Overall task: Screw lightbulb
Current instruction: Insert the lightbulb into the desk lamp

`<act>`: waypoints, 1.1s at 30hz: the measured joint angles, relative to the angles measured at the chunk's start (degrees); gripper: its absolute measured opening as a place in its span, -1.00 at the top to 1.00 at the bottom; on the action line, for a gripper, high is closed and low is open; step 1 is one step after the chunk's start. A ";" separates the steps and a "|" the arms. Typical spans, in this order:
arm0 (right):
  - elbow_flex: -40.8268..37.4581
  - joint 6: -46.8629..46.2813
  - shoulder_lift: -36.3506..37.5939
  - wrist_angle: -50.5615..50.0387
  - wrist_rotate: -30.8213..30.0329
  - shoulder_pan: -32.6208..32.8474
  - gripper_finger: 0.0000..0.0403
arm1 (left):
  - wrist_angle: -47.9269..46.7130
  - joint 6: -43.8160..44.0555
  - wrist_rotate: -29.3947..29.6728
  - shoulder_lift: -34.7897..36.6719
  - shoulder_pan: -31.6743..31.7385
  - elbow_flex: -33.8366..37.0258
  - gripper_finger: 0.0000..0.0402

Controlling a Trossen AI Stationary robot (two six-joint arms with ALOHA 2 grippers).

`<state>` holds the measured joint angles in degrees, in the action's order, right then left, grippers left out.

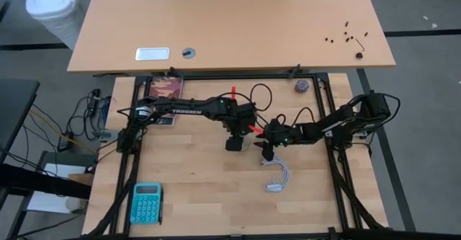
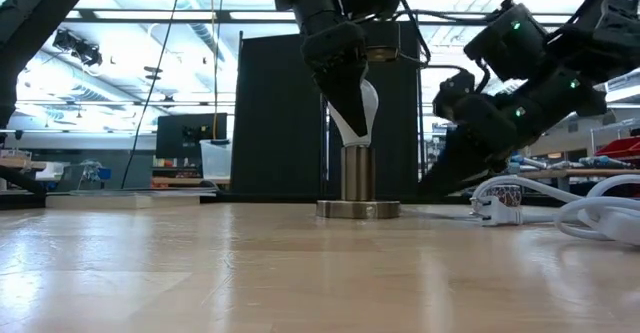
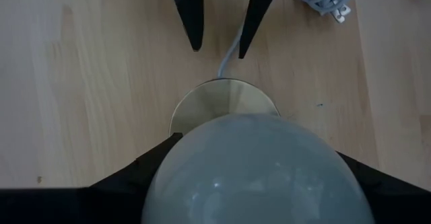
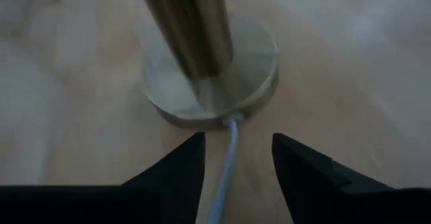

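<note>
The white lightbulb point(image 2: 366, 105) stands over the upright metal socket tube point(image 2: 357, 173), which rises from a round metal disc point(image 2: 357, 210) at the table's middle. The bulb's lower end is at the tube's top. My left gripper point(image 1: 233, 144) comes down from above and is shut on the bulb point(image 3: 256, 170). My right gripper point(image 4: 236, 148) is open, low beside the disc point(image 4: 256, 69) on its right side. Its fingers stand on either side of the white cord point(image 4: 232, 133) and touch nothing that I can see. My left gripper pinches the bulb's rounded glass body point(image 3: 202, 157) between its two fingers point(image 3: 135, 180), one on each side. The fingers point down from above point(image 2: 345, 93). The bulb sits about upright, slightly tilted, with its narrow end at the top of the socket tube point(image 2: 355, 145).
The socket's white cord lies coiled toward the near right point(image 1: 277, 176) and shows in the low view point(image 2: 590, 213). A teal calculator point(image 1: 146, 202) lies at the near left. A small purplish ball point(image 1: 301, 86) and a booklet point(image 1: 166, 89) lie at the far edge.
</note>
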<state>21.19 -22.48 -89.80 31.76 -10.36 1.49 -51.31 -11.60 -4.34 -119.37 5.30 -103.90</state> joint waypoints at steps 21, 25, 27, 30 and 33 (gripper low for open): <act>2.48 1.29 -6.55 1.39 5.20 1.06 0.93 | 1.31 1.44 2.10 -0.66 -0.02 -0.02 -0.29; 4.30 1.68 -6.80 1.21 9.54 1.82 0.92 | 1.13 1.46 1.71 -0.72 -0.05 -0.07 -0.29; 5.62 3.14 -6.80 1.09 11.80 2.18 0.96 | 0.96 1.42 1.68 -0.72 -0.13 -0.11 -0.29; 7.34 5.60 -6.86 0.37 11.95 2.61 0.98 | 0.69 1.37 1.16 -0.72 -0.02 -0.13 -0.29; 8.18 5.97 -8.08 0.89 12.02 2.61 0.95 | 0.75 1.35 0.67 -0.74 0.00 -0.13 -0.29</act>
<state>29.37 -16.51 -97.88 32.65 1.66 4.10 -50.56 -10.24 -3.66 -120.11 5.30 -104.03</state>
